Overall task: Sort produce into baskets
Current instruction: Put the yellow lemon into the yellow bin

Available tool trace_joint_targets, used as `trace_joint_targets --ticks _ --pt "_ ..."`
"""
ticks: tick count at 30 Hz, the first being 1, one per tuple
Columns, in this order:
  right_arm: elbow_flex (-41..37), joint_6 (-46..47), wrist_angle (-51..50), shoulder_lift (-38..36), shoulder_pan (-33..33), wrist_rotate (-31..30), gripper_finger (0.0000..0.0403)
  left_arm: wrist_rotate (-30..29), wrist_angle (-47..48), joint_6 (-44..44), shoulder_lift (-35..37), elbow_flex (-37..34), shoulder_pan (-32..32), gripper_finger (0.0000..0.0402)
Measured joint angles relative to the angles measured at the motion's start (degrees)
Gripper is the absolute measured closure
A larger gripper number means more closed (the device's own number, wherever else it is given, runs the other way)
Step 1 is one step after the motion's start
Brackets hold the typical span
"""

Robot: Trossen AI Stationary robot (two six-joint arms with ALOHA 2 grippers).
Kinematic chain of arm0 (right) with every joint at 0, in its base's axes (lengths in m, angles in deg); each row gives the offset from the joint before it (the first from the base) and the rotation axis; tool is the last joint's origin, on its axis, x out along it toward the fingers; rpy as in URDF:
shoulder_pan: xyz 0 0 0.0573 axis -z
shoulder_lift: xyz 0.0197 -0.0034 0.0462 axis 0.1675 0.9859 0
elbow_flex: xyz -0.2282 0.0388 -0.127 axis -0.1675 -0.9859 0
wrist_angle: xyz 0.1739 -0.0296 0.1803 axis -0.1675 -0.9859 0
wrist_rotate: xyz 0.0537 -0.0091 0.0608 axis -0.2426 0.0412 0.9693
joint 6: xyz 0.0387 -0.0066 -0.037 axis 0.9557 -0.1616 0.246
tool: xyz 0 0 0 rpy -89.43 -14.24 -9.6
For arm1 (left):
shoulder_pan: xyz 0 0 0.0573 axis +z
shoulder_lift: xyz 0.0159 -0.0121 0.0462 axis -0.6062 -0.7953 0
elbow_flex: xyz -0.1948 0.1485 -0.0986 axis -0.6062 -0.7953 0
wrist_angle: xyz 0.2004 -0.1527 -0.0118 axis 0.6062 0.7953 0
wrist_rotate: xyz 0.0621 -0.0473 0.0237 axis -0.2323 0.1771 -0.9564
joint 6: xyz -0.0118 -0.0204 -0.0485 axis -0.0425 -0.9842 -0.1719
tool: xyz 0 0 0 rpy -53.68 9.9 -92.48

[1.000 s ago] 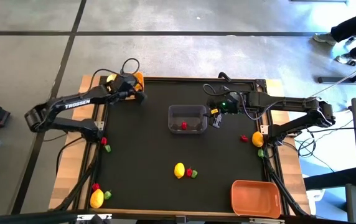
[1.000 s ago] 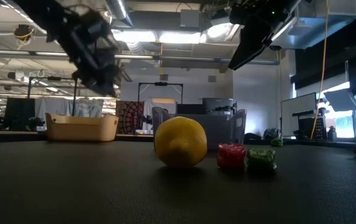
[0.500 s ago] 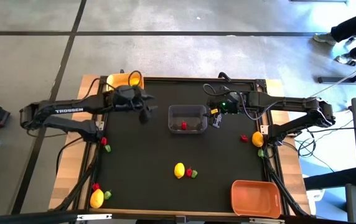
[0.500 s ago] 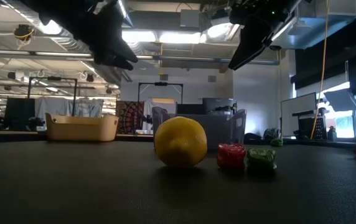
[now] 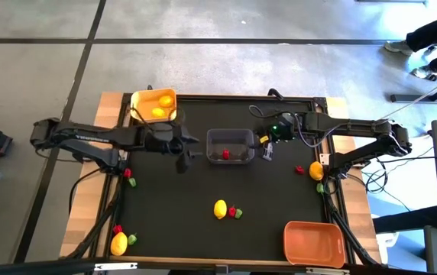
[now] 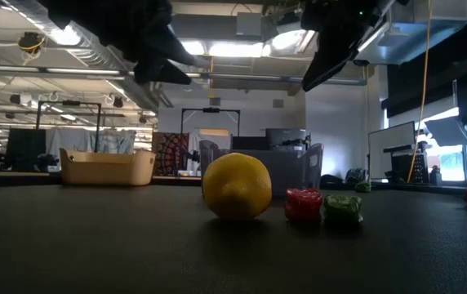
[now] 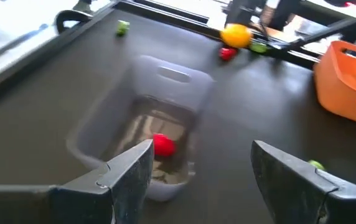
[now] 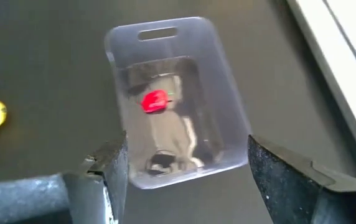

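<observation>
Between the two grippers sits the clear basket, one red piece inside. Left gripper and right gripper are both held apart, nothing gripped. Lemon with red and green bits lies well away. Risk: basket probably gets knocked if either arm swings across it.

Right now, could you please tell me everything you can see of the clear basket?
The clear basket is a small see-through plastic tray, rectangular with rounded corners and a slot handle cut in one short end. It sits flat and upright on the black table, near the middle toward the far edge. One small red piece lies inside. Nothing grips it; both grippers hover beside it.
</observation>
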Motion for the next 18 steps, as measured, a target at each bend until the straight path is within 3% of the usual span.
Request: trace_joint_targets --ticks 6,12,18 --pt "0.0 0.8 0.0 0.0 -1.1 6.7 0.0139 0.1 -6.5 -0.1 -7.7 0.0 -5.3 0.0139" --pt "0.0 4.2 0.4 0.0 -7.0 5.7 0.0139 4.6 -12.5 -0.9 -13.3 0.0 -9.4 0.0139" --pt "0.0 9.3 0.6 0.0 -14.0 0.5 0.0139 9.1 -13.9 0.5 -15.9 0.0 -12.1 0.0139"
